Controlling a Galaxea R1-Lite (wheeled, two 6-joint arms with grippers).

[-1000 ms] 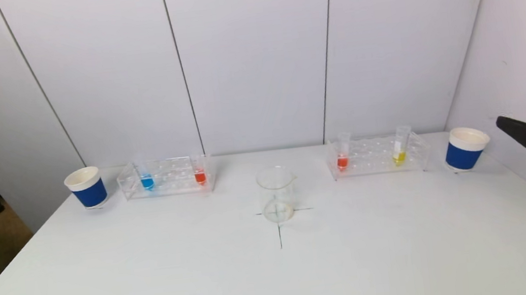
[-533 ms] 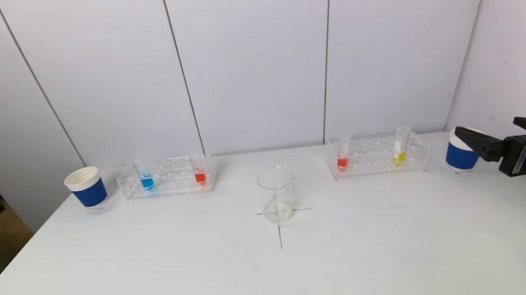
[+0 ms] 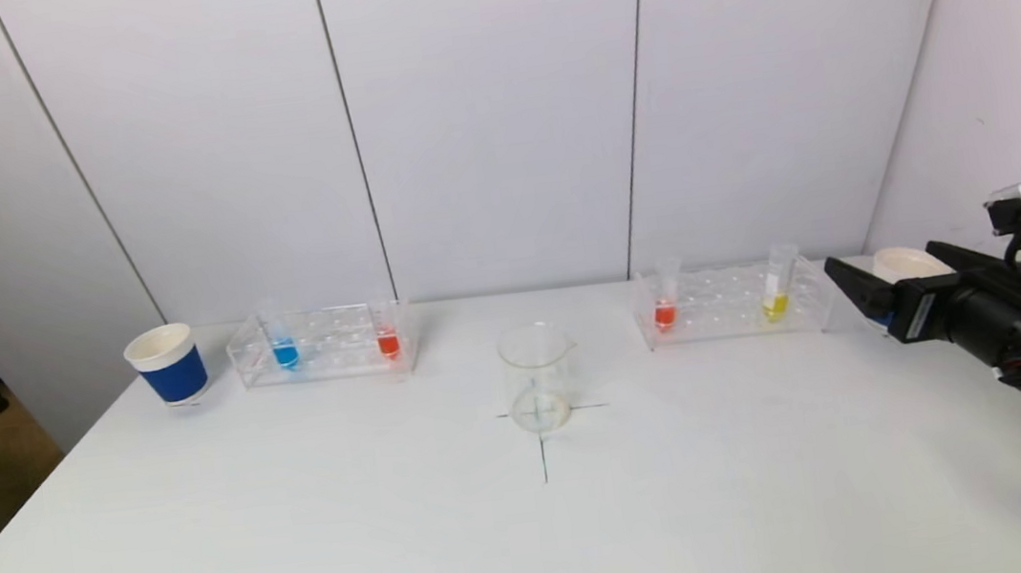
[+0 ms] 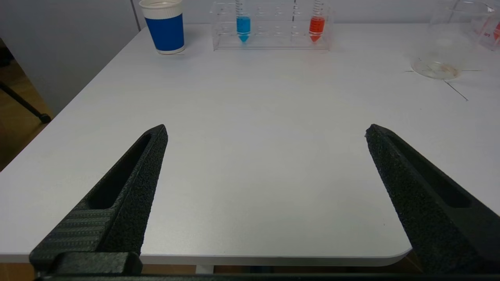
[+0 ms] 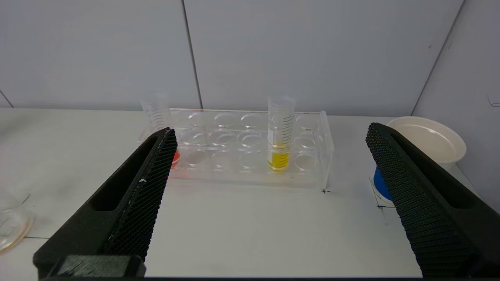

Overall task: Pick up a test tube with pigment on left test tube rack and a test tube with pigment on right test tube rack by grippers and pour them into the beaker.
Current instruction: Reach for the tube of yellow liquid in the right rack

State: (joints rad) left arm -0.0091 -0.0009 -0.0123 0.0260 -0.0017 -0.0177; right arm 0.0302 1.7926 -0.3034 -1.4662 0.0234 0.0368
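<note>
We see the yellow tube [image 5: 280, 132] upright in the right rack [image 3: 731, 302], far right on the surface [image 3: 539, 533]. Our right tool [image 3: 889, 280] hangs just right of that rack, jaws wide, holding nothing. Our left tool [image 4: 265, 132] waits wide at the near edge, well short of the left rack [image 3: 323, 344]. The beaker [image 3: 536, 377] stands at centre.

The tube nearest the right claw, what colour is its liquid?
Yellow liquid in that tube, clearest in the right wrist view.

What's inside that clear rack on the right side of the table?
The right rack holds two upright tubes: a red-pigment tube at one end and a yellow-pigment tube near the other. In the right wrist view, a gripper finger covers most of the red one.
</note>
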